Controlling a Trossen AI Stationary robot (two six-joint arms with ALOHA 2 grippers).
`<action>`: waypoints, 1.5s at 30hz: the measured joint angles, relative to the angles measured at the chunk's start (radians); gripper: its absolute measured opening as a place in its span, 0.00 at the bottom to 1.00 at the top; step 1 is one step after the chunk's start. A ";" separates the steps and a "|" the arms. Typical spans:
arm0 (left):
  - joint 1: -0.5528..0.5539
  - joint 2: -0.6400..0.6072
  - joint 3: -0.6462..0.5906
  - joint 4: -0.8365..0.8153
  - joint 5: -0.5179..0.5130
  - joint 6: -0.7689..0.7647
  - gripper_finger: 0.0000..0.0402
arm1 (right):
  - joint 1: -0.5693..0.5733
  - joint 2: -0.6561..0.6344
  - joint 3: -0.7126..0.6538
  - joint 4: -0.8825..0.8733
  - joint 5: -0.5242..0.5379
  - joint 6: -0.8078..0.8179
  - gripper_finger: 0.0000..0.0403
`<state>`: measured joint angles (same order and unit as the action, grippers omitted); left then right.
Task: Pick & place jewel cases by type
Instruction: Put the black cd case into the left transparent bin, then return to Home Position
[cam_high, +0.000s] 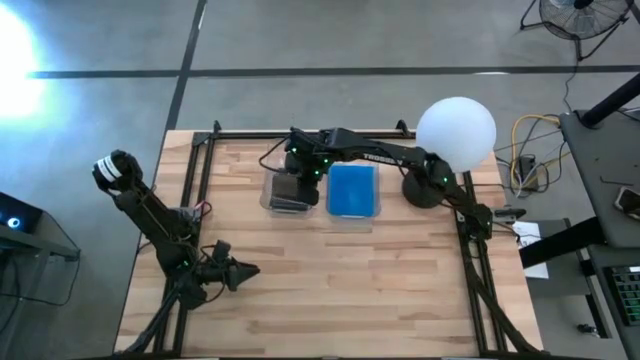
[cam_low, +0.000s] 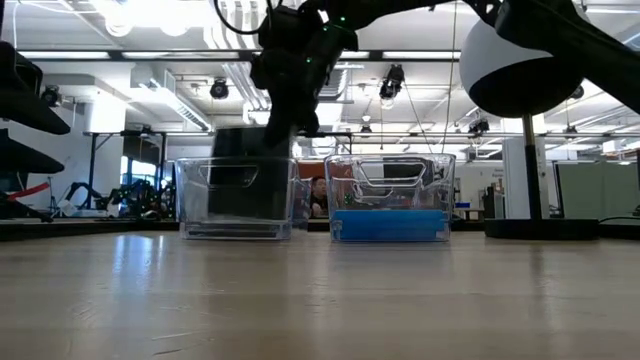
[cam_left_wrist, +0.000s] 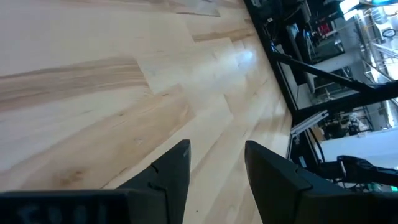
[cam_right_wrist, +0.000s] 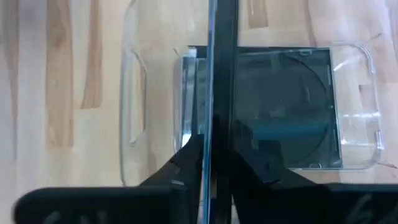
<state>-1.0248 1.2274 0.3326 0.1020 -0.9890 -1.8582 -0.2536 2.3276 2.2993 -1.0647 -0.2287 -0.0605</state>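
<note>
Two clear bins are seen side by side in the high view on the wooden surface (cam_high: 330, 280): the left bin (cam_high: 268, 195) holds dark jewel cases (cam_high: 291, 190), the right bin (cam_high: 375, 215) a stack of blue jewel cases (cam_high: 352, 190). The right end effector (cam_high: 300, 172) is positioned over the left bin, while the left end effector (cam_high: 245, 269) is parked near the surface's left front, well apart from both bins.

In the low view, a dark case (cam_low: 245, 165) is shown standing on edge inside the left bin, under the right end effector.

In the left wrist view, the left fingers (cam_left_wrist: 174, 168) are seen parted over bare wood, nothing between them.

In the right wrist view, the grip is revealed: a thin dark case (cam_right_wrist: 221, 74), seen edge-on, is clamped between the right fingers (cam_right_wrist: 186, 171) above flat dark cases lying in the bin.
</note>
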 joint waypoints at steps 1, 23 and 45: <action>0.002 0.000 -0.002 0.000 0.000 -0.003 0.34 | 0.001 -0.001 0.000 0.002 0.000 -0.001 0.18; 0.004 -0.001 -0.010 0.001 0.000 -0.033 0.34 | 0.160 -0.061 0.052 0.238 1.037 -0.003 0.54; 0.063 -0.001 -0.008 0.002 -0.007 0.009 0.34 | 0.566 -0.584 -0.615 0.200 0.761 0.574 0.52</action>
<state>-0.9619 1.2263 0.3248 0.1042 -0.9958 -1.8488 0.3119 1.7438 1.6840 -0.8648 0.5319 0.5134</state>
